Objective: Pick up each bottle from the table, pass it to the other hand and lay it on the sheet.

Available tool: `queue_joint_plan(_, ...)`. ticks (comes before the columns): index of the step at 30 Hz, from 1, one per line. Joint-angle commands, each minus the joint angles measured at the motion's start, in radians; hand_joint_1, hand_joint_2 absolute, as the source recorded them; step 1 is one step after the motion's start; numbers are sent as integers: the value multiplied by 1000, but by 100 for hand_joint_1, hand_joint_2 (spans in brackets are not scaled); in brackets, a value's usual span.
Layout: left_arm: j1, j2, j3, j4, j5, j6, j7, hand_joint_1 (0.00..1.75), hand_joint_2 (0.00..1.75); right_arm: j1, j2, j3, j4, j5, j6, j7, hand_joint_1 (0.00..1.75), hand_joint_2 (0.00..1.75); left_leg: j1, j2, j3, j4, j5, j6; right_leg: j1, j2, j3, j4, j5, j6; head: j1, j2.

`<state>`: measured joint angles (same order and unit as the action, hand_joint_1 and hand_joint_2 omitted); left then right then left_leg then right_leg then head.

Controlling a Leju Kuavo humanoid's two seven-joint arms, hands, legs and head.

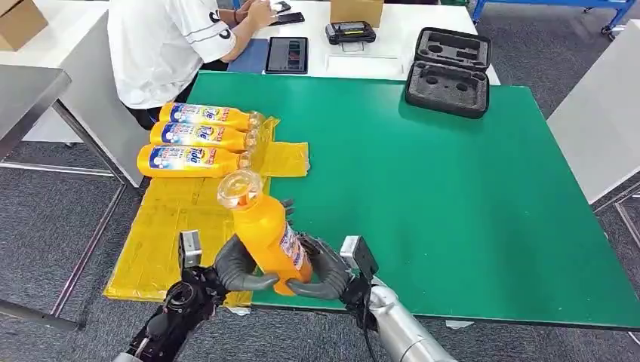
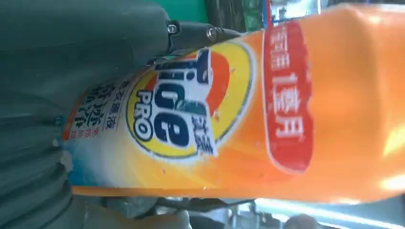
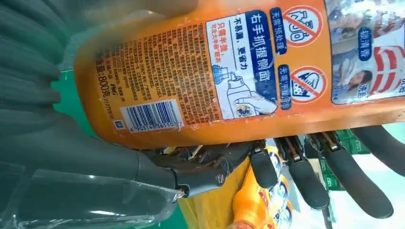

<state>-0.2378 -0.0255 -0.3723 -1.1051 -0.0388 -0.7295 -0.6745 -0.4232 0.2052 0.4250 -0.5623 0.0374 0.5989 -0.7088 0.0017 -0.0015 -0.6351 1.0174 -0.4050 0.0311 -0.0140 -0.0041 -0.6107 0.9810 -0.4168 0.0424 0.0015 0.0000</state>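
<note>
You have the bottle (image 1: 264, 230) gripped by the right hand at the tabletop's (image 1: 453, 188) near edge: right hand (image 1: 321, 270) is wrapped round its lower body, left hand is open next to it, cap tilted away. Three bottles (image 1: 198, 139) lie side by side on the sheet (image 1: 170, 226).

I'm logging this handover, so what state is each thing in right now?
Held bottle: off the table, near upright, clear cap up, right hand around its lower part, left hand open next to it.
Left hand: open, fingers extended behind the bottle.
Right hand: fingers curled on the bottle.
Three bottles: lying side by side on the yellow sheet.
Black case: open.
Tablet: lying flat.
</note>
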Motion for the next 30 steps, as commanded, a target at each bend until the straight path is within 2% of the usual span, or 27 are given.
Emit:
queue_joint_plan(1,-29,9,-44,74,68,-136,-5,2,175,-58,-2,75,95,25,-8,11,175,175,1,0,6,0,-3,-2,1,0,6,-1,-2,-2,0,0)
queue_joint_plan(8,-44,14,-48,50,127,-219,-4,0,175,-53,-12,81,100,32,-12,11,175,175,0,-2,3,0,-1,-1,0,-2,3,0,-2,-1,0,0)
queue_joint_plan(9,-49,14,-48,48,126,-218,0,0,175,-51,-14,80,101,31,-13,11,175,175,1,-2,8,1,-4,-2,1,-2,9,0,-4,-3,0,0)
queue_joint_plan(10,-55,12,-49,54,133,-214,16,0,175,-52,-14,78,103,29,-15,11,175,175,0,-2,2,0,-1,-1,0,-2,3,0,-1,-1,0,0)
queue_joint_plan(25,-63,18,-60,89,90,-117,32,2,175,-25,-29,59,78,16,-16,11,175,175,1,-1,5,0,-2,-1,1,-1,6,-1,-2,-2,0,0)
queue_joint_plan(26,-59,22,-65,89,69,-87,48,28,175,-24,-32,54,76,13,-19,11,175,175,0,-1,4,-1,-1,-1,0,-1,4,-1,-2,-1,0,0)
queue_joint_plan(27,-57,22,-65,91,69,-86,48,73,175,-24,-33,54,76,13,-18,11,175,175,0,-2,6,0,-2,-1,1,-2,6,-1,-3,-2,0,0)
queue_joint_plan(28,-57,22,-68,93,67,-88,49,73,175,-24,-34,54,75,14,-19,11,175,175,0,-1,5,-1,-1,-1,0,-1,5,-1,-2,-1,0,0)
queue_joint_plan(29,-56,23,-71,95,66,-90,50,131,175,-25,-34,54,75,14,-17,11,175,175,1,-1,6,-1,-2,-1,1,-1,6,-1,-2,-2,0,0)
queue_joint_plan(30,-57,22,-73,97,65,-91,50,175,175,-25,-34,54,75,15,-17,11,175,175,0,-1,4,-1,-1,-1,0,-1,4,-1,-1,-1,0,0)
